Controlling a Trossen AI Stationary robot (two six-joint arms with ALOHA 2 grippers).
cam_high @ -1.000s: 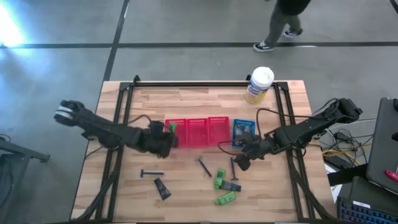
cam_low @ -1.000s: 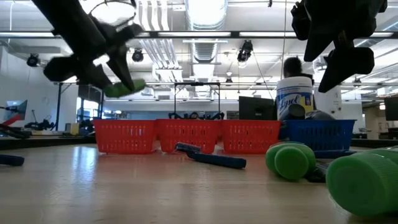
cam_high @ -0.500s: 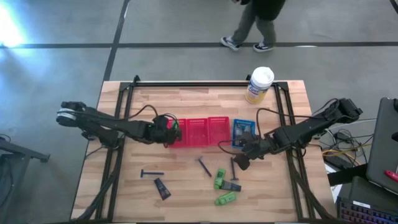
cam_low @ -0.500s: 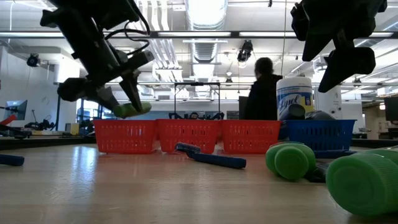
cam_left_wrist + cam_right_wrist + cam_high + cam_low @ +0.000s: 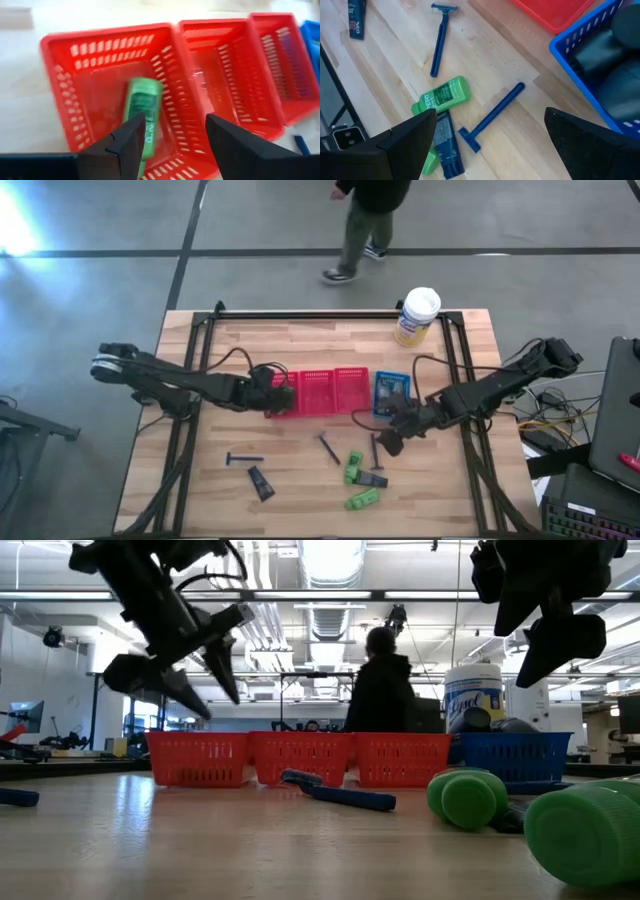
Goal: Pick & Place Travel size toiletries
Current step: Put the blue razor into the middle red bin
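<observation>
The left gripper hovers over the leftmost red basket, fingers apart and holding nothing; a green tube lies inside that basket; the right gripper hangs wide open and empty above razors, green tubes and black tubes scattered on the wooden table beside the blue basket.

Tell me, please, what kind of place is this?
Probably a large lab or workshop hall: a wooden slatted table on a grey concrete floor, exposed ceiling ducts overhead, and a person walking past.
</observation>
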